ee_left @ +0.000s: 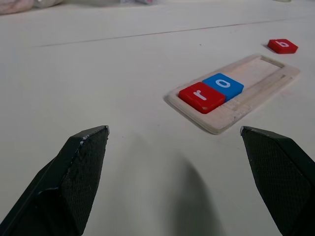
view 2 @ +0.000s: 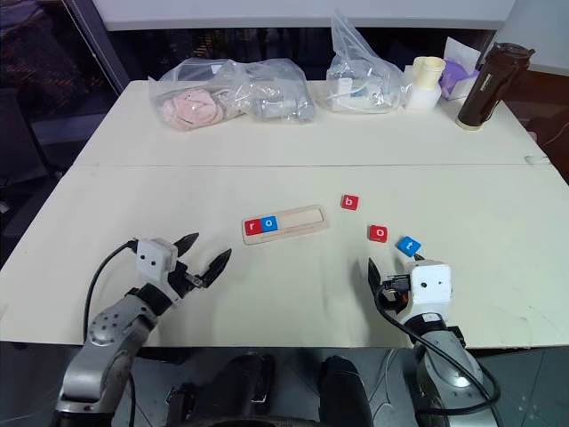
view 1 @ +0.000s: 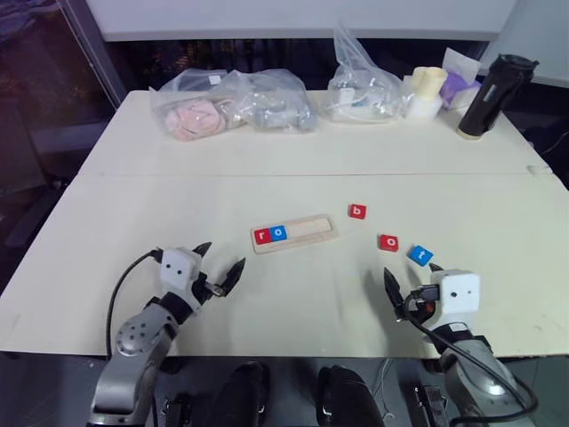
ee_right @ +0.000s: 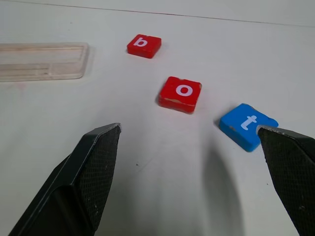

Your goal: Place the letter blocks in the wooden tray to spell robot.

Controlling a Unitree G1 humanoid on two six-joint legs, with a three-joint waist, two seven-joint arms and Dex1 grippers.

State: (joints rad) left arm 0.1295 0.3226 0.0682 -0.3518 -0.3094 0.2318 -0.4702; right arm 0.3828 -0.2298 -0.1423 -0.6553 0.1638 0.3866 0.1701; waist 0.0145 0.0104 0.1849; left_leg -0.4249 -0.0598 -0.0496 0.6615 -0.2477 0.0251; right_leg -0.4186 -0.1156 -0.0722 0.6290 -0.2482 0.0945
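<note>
free: bare table (view 1: 293, 302) between both tools and tray (view 1: 294, 235) | obstacles: bags (view 1: 233, 102), bottle (view 1: 491, 94) at far edge

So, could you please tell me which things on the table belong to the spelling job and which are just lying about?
Job:
wooden tray
red r and blue o, already in the tray
red b, red o, blue t, loose on the table

Lying about:
plastic bags
dark bottle
cream cup
</note>
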